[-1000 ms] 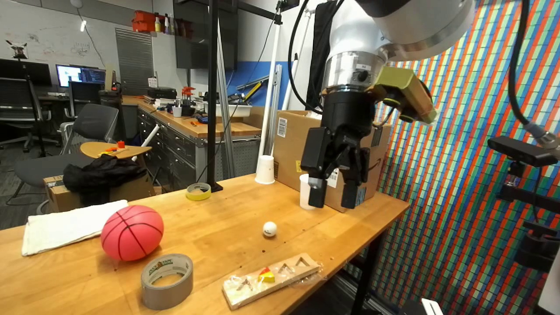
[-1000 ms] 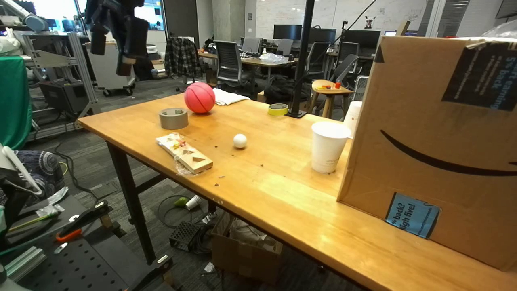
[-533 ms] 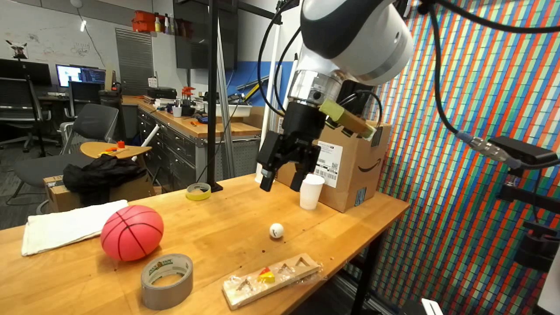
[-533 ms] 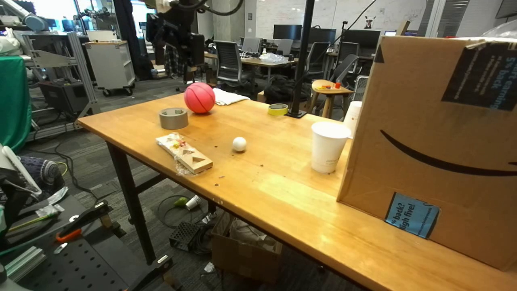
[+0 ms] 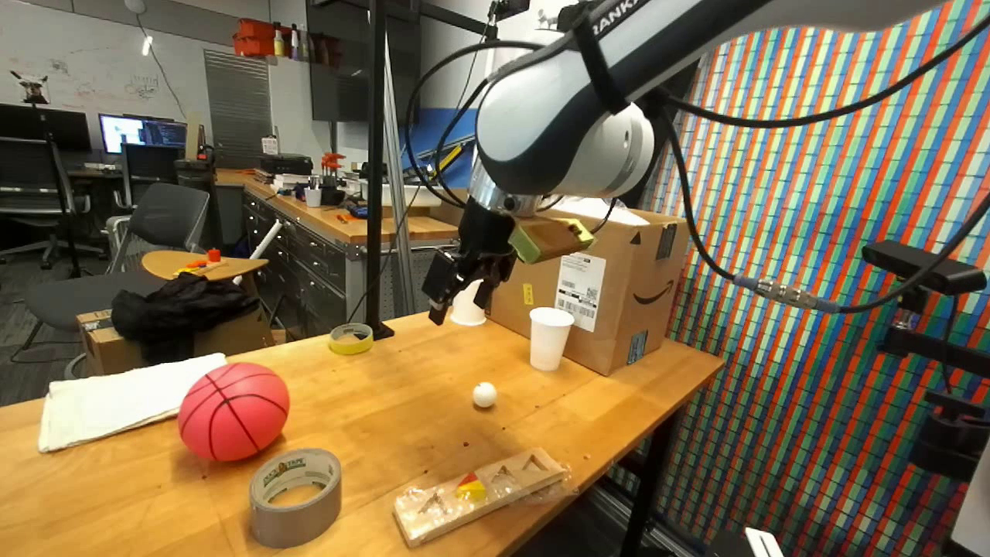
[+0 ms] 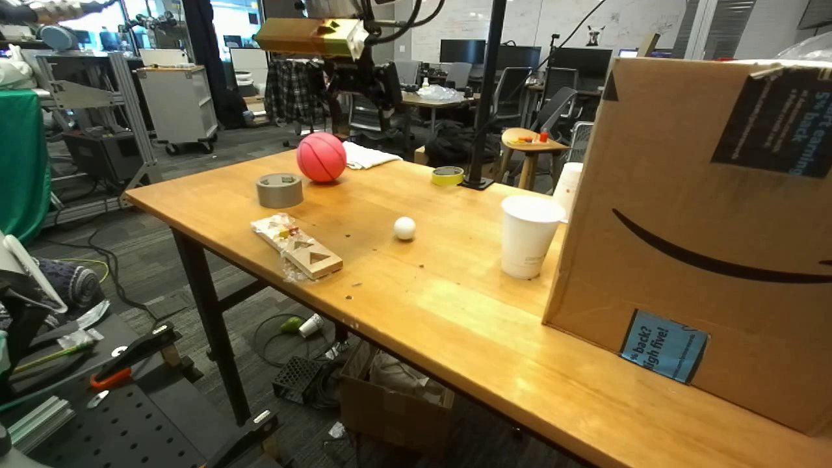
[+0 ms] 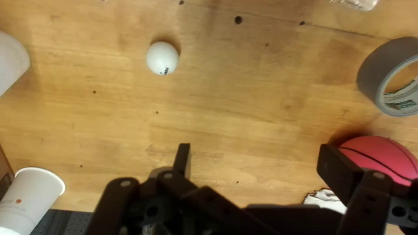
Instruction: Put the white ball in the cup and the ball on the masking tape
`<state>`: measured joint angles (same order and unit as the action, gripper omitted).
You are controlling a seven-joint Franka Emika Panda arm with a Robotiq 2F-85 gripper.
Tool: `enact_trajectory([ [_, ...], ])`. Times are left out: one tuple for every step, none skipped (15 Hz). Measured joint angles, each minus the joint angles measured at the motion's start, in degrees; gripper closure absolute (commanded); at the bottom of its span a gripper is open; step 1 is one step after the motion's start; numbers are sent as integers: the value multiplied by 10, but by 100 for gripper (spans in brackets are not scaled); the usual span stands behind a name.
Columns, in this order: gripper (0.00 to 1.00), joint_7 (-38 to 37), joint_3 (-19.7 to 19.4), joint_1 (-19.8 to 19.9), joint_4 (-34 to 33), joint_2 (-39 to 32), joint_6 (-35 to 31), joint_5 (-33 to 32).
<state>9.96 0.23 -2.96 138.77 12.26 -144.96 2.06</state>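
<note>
The tapered white cup (image 7: 11, 61) is cut off at the wrist view's left edge; next, at upper left, the smooth, round white ball (image 7: 162, 58) lies up and left of the pincer (image 7: 254, 158), so the coming reach probably goes that way. The pincer gapes wide and empty at lower right over the grained wooden surface (image 7: 245, 107), with the hollow grey tape roll (image 7: 375, 71) and dark-seamed red ball (image 7: 384, 151) along the right edge.

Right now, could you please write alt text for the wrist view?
An open gripper hangs over a table; a small white ball lies apart from it. At right, a grey tape roll and red ball; at left, a cropped white cup and white container.
</note>
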Motion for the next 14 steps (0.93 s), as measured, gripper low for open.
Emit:
enact_trajectory([
  [0,-9,0,7,0,-13,-28,-25],
  [0,-23,0,15,-1,-25,-50,-52],
  [0,-41,0,25,-4,-37,-64,-77],
  [0,-61,-1,35,-6,-49,-73,-103],
  [0,-84,-1,45,-10,-59,-75,-126],
  [0,-104,-2,53,-14,-68,-75,-144],
  [0,-121,-4,58,-18,-76,-72,-150],
  [0,-134,-4,59,-19,-82,-69,-150],
  [0,-146,-4,59,-20,-86,-64,-147],
  [0,-155,-3,57,-20,-88,-57,-137],
  [0,-160,-1,54,-20,-89,-48,-121],
  [0,-163,0,50,-20,-89,-41,-104],
  [0,-166,2,46,-21,-89,-36,-90],
  [0,-168,3,43,-21,-89,-31,-79],
])
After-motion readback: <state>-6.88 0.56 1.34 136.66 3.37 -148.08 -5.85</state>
